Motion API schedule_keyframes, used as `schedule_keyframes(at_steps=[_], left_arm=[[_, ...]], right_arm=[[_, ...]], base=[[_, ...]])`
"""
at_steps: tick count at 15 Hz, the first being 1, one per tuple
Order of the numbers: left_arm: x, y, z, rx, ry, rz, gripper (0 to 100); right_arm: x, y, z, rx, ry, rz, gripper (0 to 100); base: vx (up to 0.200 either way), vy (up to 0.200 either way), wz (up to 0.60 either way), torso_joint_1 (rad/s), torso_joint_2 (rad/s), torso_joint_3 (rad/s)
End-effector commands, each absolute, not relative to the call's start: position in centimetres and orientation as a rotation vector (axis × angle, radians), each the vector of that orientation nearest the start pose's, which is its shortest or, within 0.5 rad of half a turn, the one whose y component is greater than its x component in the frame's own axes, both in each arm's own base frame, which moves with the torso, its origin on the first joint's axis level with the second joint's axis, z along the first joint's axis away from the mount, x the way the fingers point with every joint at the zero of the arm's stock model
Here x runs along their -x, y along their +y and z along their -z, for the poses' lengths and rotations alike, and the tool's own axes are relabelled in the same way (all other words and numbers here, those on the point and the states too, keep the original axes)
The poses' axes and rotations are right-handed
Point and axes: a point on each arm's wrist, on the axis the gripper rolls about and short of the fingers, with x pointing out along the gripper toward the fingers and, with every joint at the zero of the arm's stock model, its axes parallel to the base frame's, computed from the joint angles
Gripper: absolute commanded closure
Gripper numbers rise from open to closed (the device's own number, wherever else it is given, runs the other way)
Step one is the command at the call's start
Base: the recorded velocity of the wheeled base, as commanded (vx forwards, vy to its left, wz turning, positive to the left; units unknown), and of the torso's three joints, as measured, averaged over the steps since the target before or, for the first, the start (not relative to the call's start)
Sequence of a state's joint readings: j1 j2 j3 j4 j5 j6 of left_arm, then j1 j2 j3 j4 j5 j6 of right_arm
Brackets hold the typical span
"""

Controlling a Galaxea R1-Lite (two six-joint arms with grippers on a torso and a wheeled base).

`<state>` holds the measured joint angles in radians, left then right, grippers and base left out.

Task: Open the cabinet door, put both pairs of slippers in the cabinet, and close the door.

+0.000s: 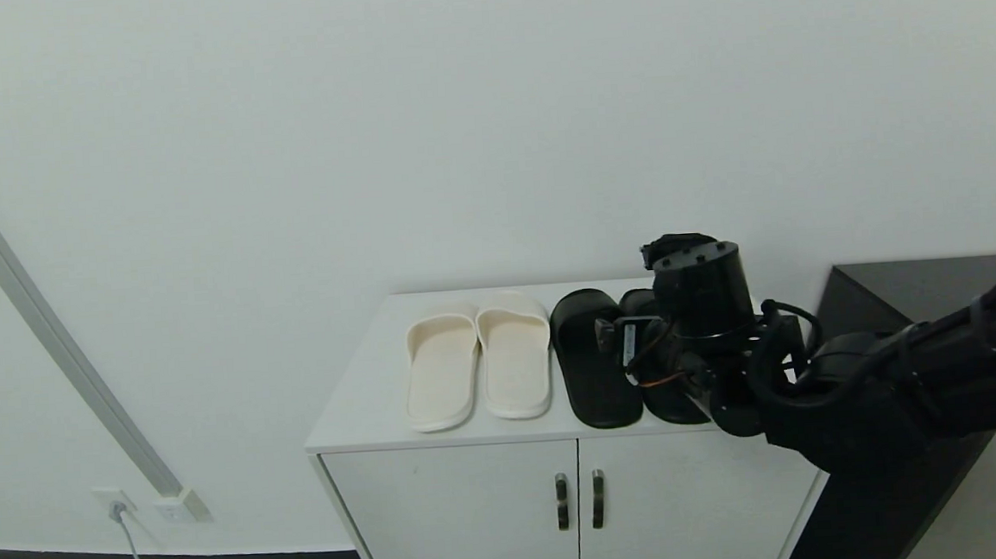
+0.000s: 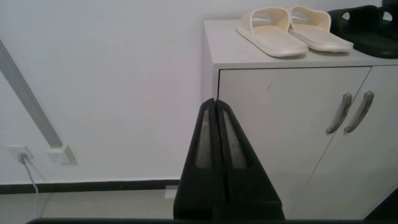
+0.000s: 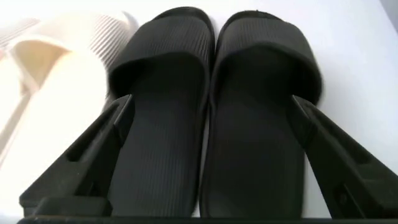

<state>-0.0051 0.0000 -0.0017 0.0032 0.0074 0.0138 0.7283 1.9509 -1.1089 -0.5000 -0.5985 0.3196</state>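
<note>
Here we see the right gripper (image 3: 211, 109) with its fingers spread wide. The black slippers (image 3: 168, 81) lie side by side just ahead of them on the cabinet (image 1: 359, 413) top, and the cream slippers (image 1: 477, 363) are beside that pair. The left gripper (image 2: 215, 112) has its fingers pressed together and hangs low, near the closed doors (image 1: 452, 511).
</note>
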Motion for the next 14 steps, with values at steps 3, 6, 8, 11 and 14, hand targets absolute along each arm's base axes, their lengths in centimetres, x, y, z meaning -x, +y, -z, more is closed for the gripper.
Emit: schedule_keyframes(at_steps=[3,6,8,11,14], left_arm=[[2.3,0.0,-7.6,-0.014,0.003,-0.002,100],[2.3,0.0,-7.6,-0.012,0.003,-0.003,100],[2.3,0.0,-7.6,-0.011,0.002,-0.003,100],[2.3,0.0,-7.6,-0.008,0.003,-0.003,100],[2.3,0.0,-7.6,-0.008,0.002,-0.003,100]], right_arm=[[-31.9,25.1,-14.2,-0.088,0.307,-0.041,0],[-32.8,25.2,-13.7,-0.081,0.308,-0.031,0],[-33.4,24.9,-13.4,-0.066,0.309,-0.027,0],[-34.5,24.6,-13.1,-0.047,0.272,-0.025,0],[-35.4,24.6,-12.3,-0.040,0.232,-0.041,0]], base=[[0.000,0.000,0.00,0.000,0.00,0.000],[0.000,0.000,0.00,0.000,0.00,0.000],[0.000,0.000,0.00,0.000,0.00,0.000],[0.000,0.000,0.00,0.000,0.00,0.000],[0.000,0.000,0.00,0.000,0.00,0.000]])
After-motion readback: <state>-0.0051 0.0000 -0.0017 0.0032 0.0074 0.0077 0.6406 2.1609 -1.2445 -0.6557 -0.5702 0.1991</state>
